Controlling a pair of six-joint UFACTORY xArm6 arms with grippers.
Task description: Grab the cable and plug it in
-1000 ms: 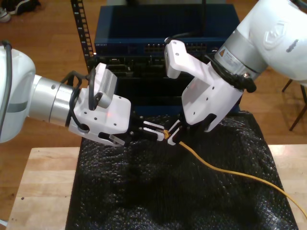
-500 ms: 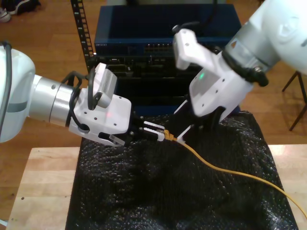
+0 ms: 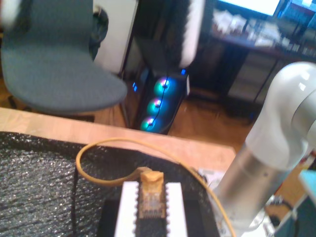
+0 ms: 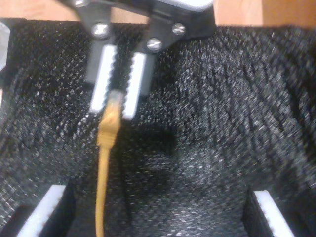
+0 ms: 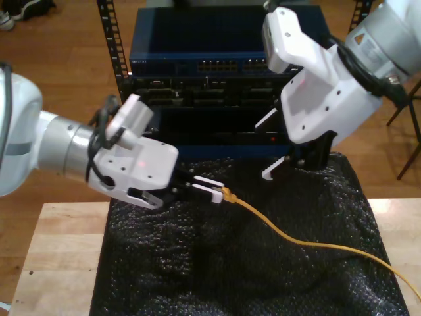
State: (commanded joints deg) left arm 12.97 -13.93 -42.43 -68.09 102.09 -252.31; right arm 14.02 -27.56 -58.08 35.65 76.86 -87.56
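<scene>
The yellow-orange cable (image 5: 296, 237) trails across the black mat from the exterior view's lower right. Its clear plug (image 3: 149, 195) sits between the white fingers of my first gripper (image 5: 215, 191), which is shut on it above the mat's middle. In the second wrist view the same plug end (image 4: 109, 116) shows pinched in my first gripper (image 4: 118, 94). My second gripper (image 5: 270, 145) hangs open, raised above the mat on the exterior view's right, well apart from the cable. Its fingertips (image 4: 47, 210) are spread wide with nothing between them.
A blue network switch (image 5: 223, 66) with rows of ports sits in a dark rack behind the mat. The black bubble-wrap mat (image 5: 263, 283) covers a wooden table (image 5: 52, 263). The second arm's white body (image 3: 276, 133) stands close beside the cable.
My second gripper has let go of the cable, opened and risen up toward the exterior view's right. My first gripper stays shut on the plug end, tilted slightly lower.
</scene>
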